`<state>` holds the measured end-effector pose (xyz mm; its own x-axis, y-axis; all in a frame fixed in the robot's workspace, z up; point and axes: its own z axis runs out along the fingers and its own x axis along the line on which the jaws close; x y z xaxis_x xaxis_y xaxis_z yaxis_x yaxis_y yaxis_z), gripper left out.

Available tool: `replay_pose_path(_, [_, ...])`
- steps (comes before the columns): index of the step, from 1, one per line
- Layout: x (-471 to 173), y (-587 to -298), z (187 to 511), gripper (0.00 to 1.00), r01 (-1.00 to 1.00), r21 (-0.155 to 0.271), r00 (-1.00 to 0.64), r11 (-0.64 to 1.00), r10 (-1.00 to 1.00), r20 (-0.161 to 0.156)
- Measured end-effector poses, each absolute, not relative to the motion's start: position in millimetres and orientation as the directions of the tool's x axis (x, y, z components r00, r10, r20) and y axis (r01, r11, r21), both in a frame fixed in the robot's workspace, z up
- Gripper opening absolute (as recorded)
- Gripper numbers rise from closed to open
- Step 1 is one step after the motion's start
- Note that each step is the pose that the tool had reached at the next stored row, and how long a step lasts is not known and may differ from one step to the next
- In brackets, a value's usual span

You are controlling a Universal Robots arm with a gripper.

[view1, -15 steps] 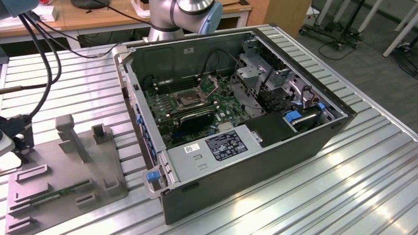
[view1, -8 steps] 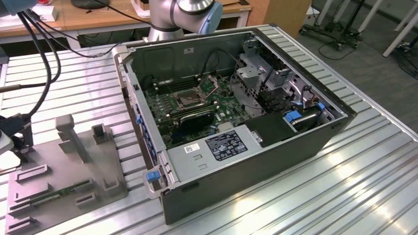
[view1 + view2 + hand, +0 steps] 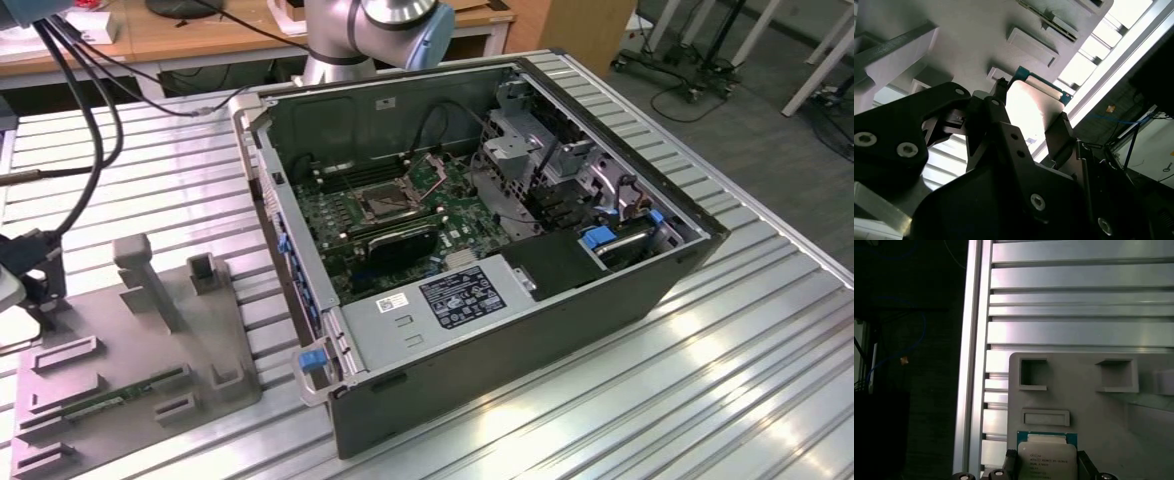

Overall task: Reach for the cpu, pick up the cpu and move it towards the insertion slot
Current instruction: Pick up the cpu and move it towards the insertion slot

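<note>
Looked like the gripper (image 3: 1048, 467) had the chip (image 3: 1046, 452) pinched by opposite edges over the grey tray (image 3: 107, 330) at the exterior view's left, probably to keep it flat for the socket (image 3: 384, 205) mid-frame.

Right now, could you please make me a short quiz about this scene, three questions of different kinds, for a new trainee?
1. True or false: the insertion slot is inside the open computer case.
2. Fill in: the green memory stick lies on the grey ____.
3. The gripper is nearest to: A the memory stick; B the cpu; C the insertion slot.
Key: 1 true; 2 tray; 3 B.
</note>
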<state>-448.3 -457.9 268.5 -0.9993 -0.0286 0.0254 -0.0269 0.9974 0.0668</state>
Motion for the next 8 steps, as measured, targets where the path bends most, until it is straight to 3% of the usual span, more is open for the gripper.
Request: replay_pose_path(8, [-448.2,-457.9,274.4,0.55,-0.027,0.067,-0.999,0.997,-0.029,0.026])
